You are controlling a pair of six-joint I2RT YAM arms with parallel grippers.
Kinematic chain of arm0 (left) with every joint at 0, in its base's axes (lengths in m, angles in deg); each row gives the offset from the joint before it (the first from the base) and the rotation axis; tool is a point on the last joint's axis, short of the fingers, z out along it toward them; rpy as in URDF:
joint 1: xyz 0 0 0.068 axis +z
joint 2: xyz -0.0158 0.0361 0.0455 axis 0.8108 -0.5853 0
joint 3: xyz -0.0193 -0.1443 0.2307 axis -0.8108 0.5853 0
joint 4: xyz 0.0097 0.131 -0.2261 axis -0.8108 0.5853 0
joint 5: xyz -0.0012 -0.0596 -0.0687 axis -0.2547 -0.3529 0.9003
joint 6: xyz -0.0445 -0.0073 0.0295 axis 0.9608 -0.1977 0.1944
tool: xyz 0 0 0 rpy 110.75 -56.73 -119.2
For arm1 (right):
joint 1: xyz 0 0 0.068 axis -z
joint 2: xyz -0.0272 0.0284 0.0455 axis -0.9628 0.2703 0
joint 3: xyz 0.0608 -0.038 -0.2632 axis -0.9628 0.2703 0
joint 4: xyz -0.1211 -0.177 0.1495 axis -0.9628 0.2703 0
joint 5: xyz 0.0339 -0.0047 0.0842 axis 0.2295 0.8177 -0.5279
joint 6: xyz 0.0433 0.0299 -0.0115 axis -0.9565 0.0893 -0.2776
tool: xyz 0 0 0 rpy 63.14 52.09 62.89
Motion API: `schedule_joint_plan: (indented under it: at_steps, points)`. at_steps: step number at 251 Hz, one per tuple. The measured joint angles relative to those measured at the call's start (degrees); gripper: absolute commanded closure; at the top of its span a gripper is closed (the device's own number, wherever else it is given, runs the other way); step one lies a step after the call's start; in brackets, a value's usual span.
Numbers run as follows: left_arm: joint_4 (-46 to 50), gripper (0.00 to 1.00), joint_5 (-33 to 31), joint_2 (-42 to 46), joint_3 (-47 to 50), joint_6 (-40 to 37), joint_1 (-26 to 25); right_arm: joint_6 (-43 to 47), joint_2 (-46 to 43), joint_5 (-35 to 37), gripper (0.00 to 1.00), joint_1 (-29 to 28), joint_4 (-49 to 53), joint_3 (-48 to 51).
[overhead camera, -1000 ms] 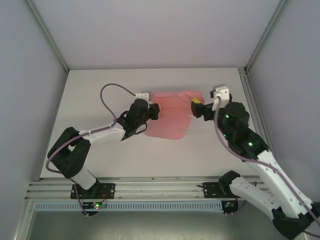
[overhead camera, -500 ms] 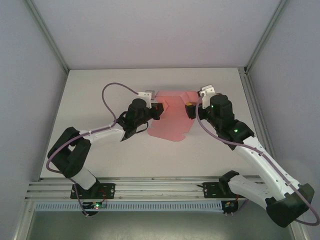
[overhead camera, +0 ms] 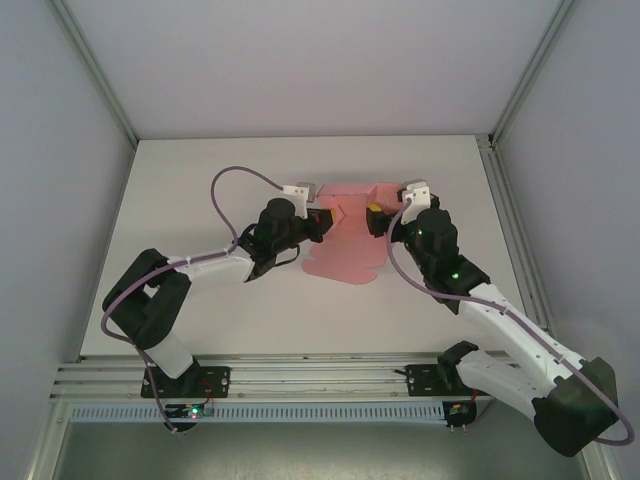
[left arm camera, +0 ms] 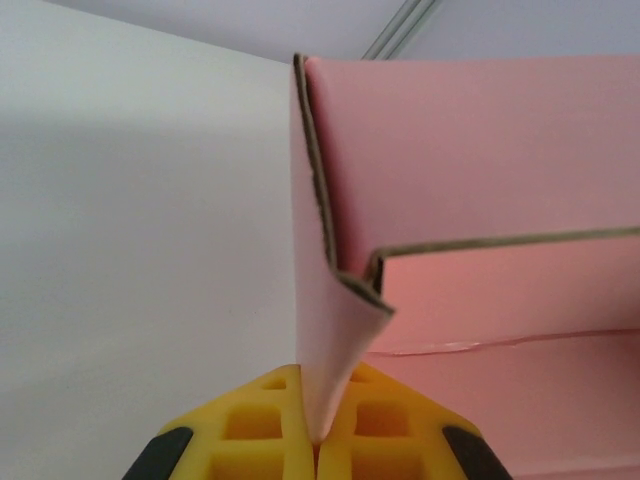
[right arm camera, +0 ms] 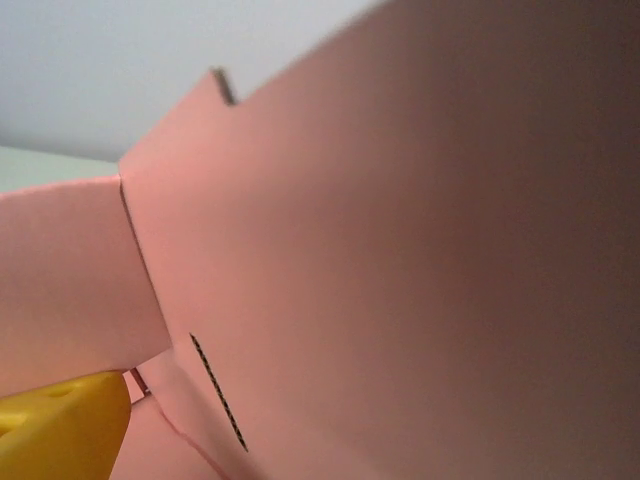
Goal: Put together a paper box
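Paper box (overhead camera: pixel 345 245) lies between left hand (overhead camera: pixel 318 219) (clamped on it) and spread right hand (overhead camera: pixel 375 219).

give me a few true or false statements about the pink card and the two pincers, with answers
1. The left pincer is shut on a raised flap of the pink thin card sheet. True.
2. The right pincer is shut on the sheet. False: it stands open at the sheet's right edge.
3. The sheet is folded into a closed box. False: it is an open sheet with flaps.
4. The sheet rests on the white table. True.
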Motion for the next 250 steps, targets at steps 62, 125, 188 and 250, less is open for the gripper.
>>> schedule_joint_plan:
  at_steps: [62,125,188,250]
  points:
    - [-0.3,1.0,-2.7,0.0,-0.2,1.6,-0.3,0.1,-5.2,0.9,0.02,-1.0,5.4,-0.9]
    - [-2.6,1.0,-2.8,0.3,2.4,1.9,3.6,-3.6,-18.8,-1.6,0.02,1.3,23.3,-9.1]
    - [-3.5,1.0,-1.8,4.3,5.3,0.2,5.0,-8.0,-16.5,-12.3,0.15,11.7,33.7,-10.0]
    - [-5.4,1.0,-1.7,8.7,6.6,0.2,5.0,-13.4,-10.1,-32.9,0.16,20.9,26.6,-0.6]
